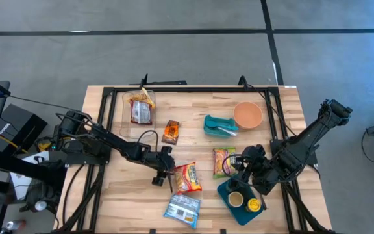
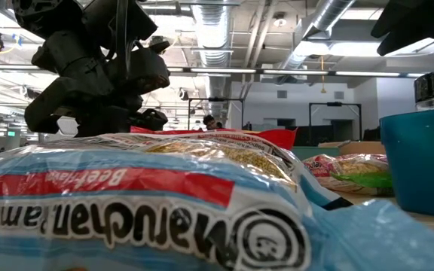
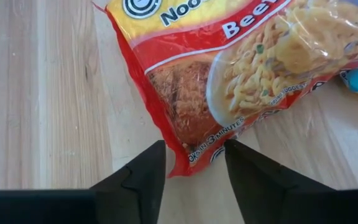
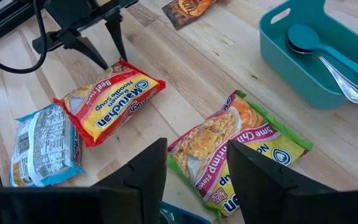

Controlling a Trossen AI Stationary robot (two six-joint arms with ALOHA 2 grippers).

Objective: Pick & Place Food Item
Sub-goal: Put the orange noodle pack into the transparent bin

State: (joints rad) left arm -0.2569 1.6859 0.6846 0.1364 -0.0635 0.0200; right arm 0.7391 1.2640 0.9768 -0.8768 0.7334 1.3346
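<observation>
A red beef ramen pack (image 1: 187, 177) lies flat on the wooden table near its middle front; it also shows in the left wrist view (image 3: 241, 74) and the right wrist view (image 4: 107, 102). My left gripper (image 1: 165, 181) is open, its fingertips (image 3: 157, 158) standing on either side of the pack's far-left corner. A green shrimp ramen pack (image 1: 224, 162) lies flat to the right of the red one. My right gripper (image 1: 237, 168) is open and empty just above the green pack (image 4: 229, 143).
A blue ramen pack (image 1: 182, 209) lies at the front edge. A teal plate (image 1: 229, 192) with two cups sits at the front right. A teal tray (image 1: 219, 125) with a spoon, an orange bowl (image 1: 247, 115) and two snack packs (image 1: 141, 107) (image 1: 171, 131) lie farther back.
</observation>
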